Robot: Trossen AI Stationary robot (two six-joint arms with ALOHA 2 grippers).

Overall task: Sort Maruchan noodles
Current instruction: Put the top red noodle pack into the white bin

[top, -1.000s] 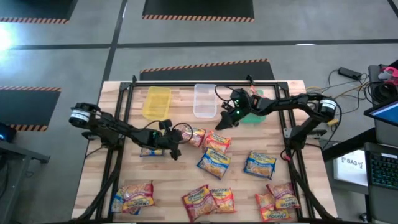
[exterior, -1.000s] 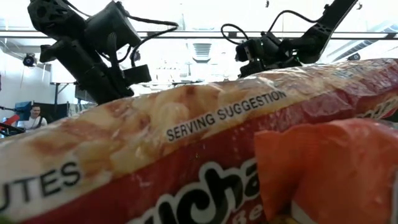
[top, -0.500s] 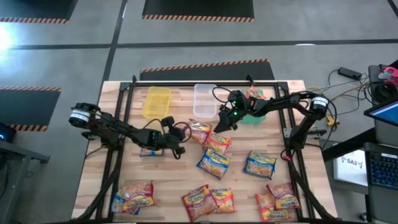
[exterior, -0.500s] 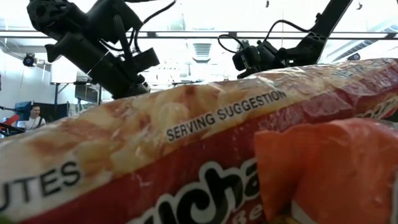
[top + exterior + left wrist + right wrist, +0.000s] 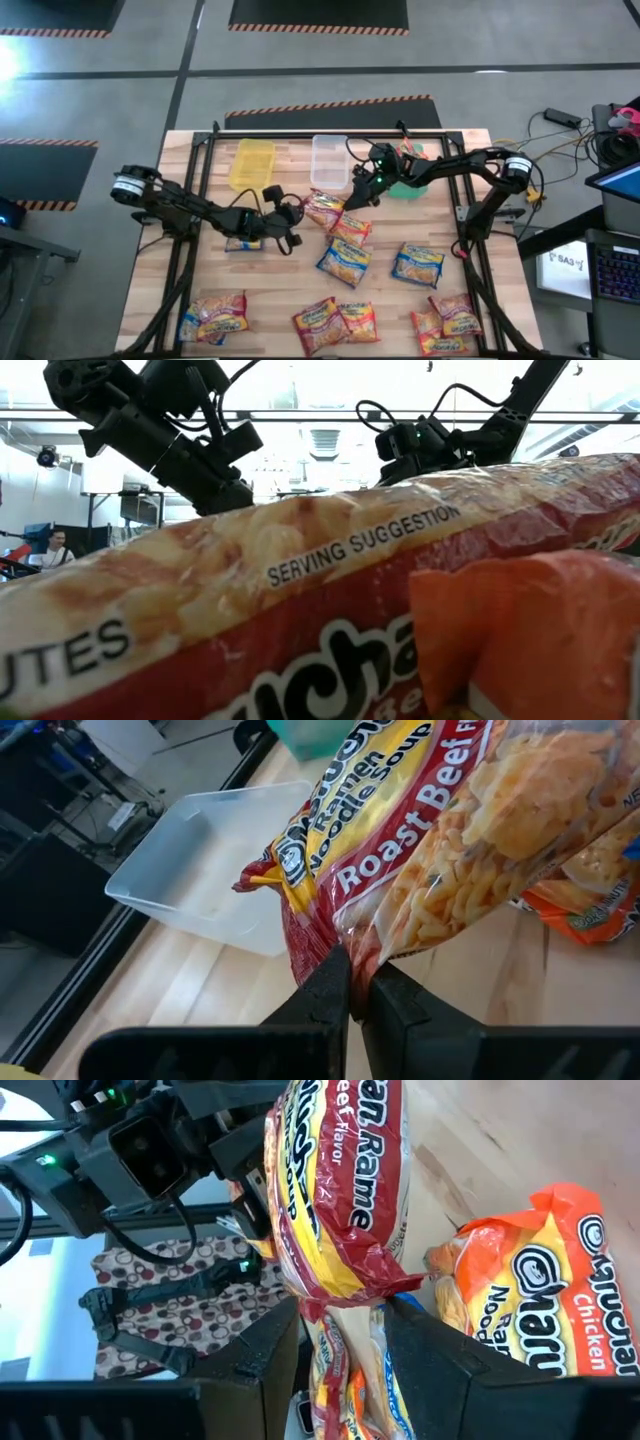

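Item: roast beef packet (image 5: pixel 420 850), red and yellow ramen wrapper, held above the surface (image 5: pixel 290 300) near its middle, just in front of the clear bin (image 5: pixel 329 160). One crimped end is pinched in the left pincer (image 5: pixel 350 982), whose fingers are pressed together on the seal. The opposite end sits between the fingers of the right pincer (image 5: pixel 340 1330), which stand apart around the bunched crimp; whether they touch the wrapper cannot be told.

Adjacent stock: orange chicken packet (image 5: pixel 540 1290) lying on the wood just beside the held one; a blue-and-yellow packet (image 5: pixel 344 262) below it in the high view; further packets in loose groups along the near edge. One large red packet (image 5: pixel 300 630) blocks most of the low view.

Containers: yellow bin (image 5: pixel 251 163), clear bin and green bin (image 5: pixel 410 185) in a row at the far side.

Handling note, as judgement: this looks like a handover or a shared carry. One pincer should grip the crimp firmly before the other lets go, since the glossy film may slip. Keep the packet level and clear of neighbours below.
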